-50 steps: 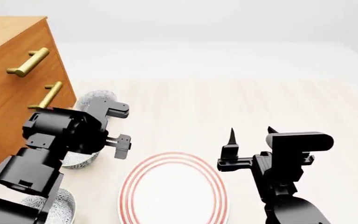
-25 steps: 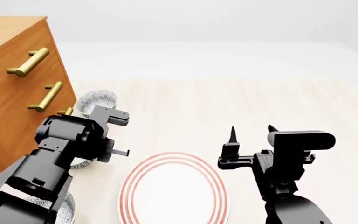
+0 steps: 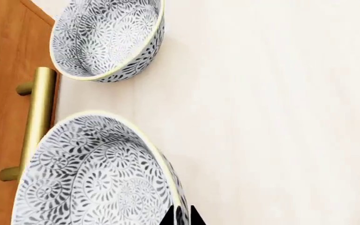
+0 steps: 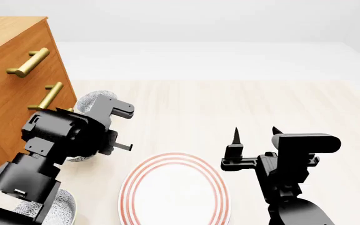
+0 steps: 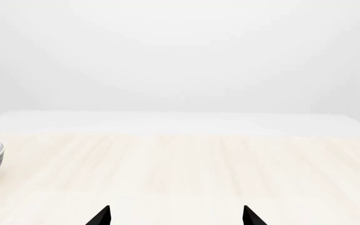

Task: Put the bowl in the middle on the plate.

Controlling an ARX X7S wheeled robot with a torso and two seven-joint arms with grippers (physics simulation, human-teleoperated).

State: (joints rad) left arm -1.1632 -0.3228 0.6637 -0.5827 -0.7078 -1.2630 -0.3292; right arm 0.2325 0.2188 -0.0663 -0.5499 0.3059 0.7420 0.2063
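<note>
Three lacy grey-blue bowls line up beside the dresser. The middle bowl is mostly hidden under my left arm in the head view. My left gripper is shut on its rim, one fingertip inside the bowl and one outside. The far bowl and the near bowl stand free. The red-ringed plate lies flat to the right of the bowls, with nothing on it. My right gripper hovers open beyond the plate's right edge, holding nothing.
A wooden dresser with brass handles stands close on the left of the bowls. The pale tabletop stretches to the back and right.
My left wrist dipped and tightened over the middle bowl, then shifted slightly up and back. The right arm has barely moved. The plate and the outer bowls have stayed put.
</note>
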